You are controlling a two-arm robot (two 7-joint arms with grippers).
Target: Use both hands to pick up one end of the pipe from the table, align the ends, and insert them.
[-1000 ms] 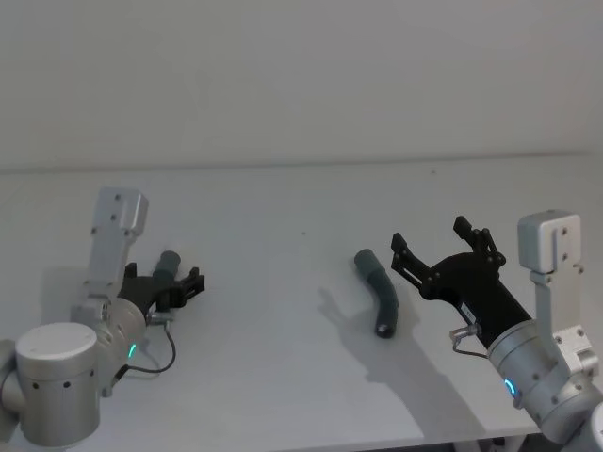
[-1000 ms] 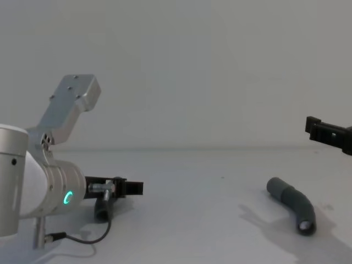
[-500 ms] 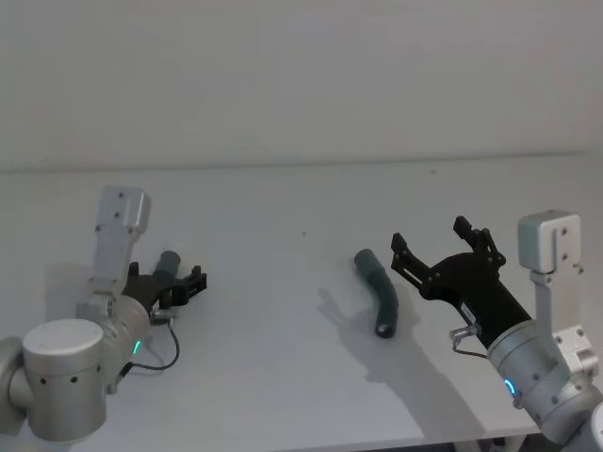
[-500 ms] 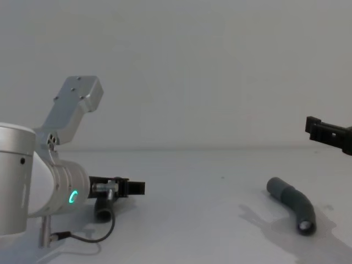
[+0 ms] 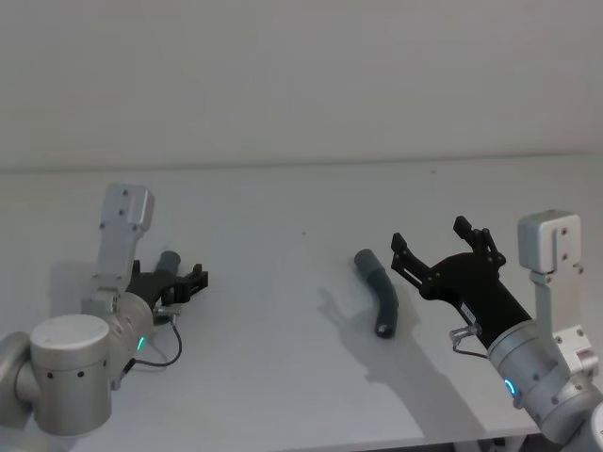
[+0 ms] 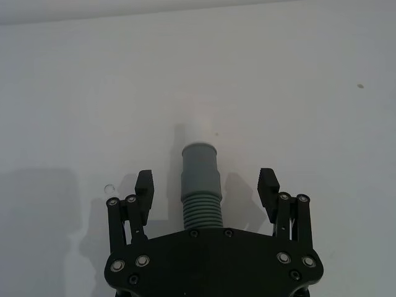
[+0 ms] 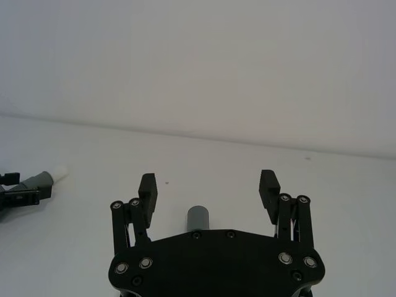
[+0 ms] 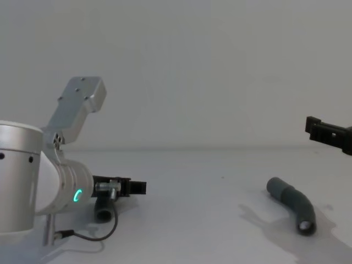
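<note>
The left gripper (image 6: 206, 184) sits low over the worktop (image 5: 283, 202) with its fingers (image 6: 145, 185) spread wide, released. Between them lies the ribbed pipe piece (image 6: 200, 170), with a clear gap to each finger. Its white tip (image 7: 60, 171) points straight out ahead of the gripper.

The right gripper (image 5: 430, 235) hangs raised above the worktop, likewise released and holding nothing. The second pipe piece (image 5: 379, 292), a bent grey tube, lies on the worktop below and ahead of it, apart from its fingers. Its open socket mouth (image 8: 306, 226) faces the robot.
</note>
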